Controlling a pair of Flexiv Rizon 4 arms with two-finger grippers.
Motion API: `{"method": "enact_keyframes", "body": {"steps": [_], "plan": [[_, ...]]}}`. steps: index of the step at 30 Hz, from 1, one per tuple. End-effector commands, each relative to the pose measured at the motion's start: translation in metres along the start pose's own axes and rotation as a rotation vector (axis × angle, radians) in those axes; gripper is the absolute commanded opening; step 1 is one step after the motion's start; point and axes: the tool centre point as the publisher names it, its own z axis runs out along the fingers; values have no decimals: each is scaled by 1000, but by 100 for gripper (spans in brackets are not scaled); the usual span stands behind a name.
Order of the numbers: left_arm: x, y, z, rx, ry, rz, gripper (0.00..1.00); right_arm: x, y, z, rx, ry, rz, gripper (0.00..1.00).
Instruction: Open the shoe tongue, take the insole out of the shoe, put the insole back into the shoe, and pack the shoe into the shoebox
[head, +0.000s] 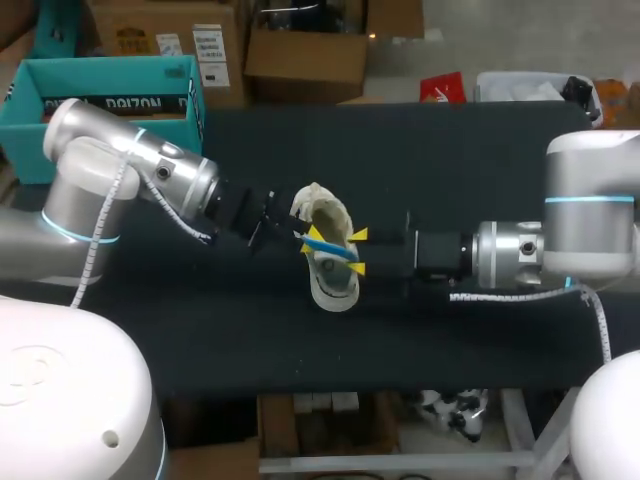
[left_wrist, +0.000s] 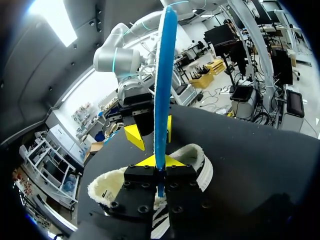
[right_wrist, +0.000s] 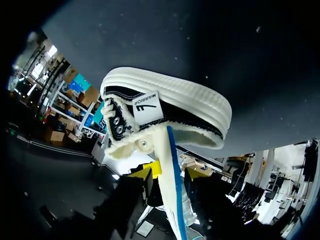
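A white fleece-lined shoe with black trim lies on the black table at its middle. Over it, the blue insole stands out of the shoe's mouth. My left gripper comes from the left and is shut on the insole's edge. In the left wrist view the insole rises edge-on from my left gripper, with the shoe underneath. My right gripper faces it, open, one finger on each side of the insole. The shoe lies just ahead of my right gripper.
A teal shoebox stands open at the back left, partly behind my left arm. The black tabletop stretches bare to the back and front of the shoe.
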Motion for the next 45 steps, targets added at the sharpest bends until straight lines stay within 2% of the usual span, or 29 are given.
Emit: {"method": "enact_keyframes", "body": {"steps": [1, 2, 16, 30, 35, 37, 40, 43, 45], "plan": [[-1, 5, 3, 7, 4, -2, 0, 1, -1, 5, -14, -1, -5, 11], [-1, 6, 3, 6, 5, -2, 0, 1, -1, 6, -18, -2, -7, 0], [-11, 27, 4, 1, 26, -16, 0, 8, 15, 19, -71, -26, -55, 0], [-15, 49, 14, 23, 75, -46, 0, 7, 40, 23, -82, -19, -19, 0], [-4, 38, 6, 37, 82, -32, 0, 7, 38, 22, -92, -19, -18, 0], [-3, 32, 3, 39, 79, -18, 23, 6, 36, 21, -98, -20, -23, 0], [0, 19, -3, 60, 67, 10, 34, 6, 33, 19, -112, -20, -30, 0], [3, 5, -6, 78, 59, 42, 33, 5, 32, 17, -116, -20, -32, 0], [4, -4, -5, 90, 58, 63, 28, 5, 32, 16, -117, -21, -35, 0]]}}
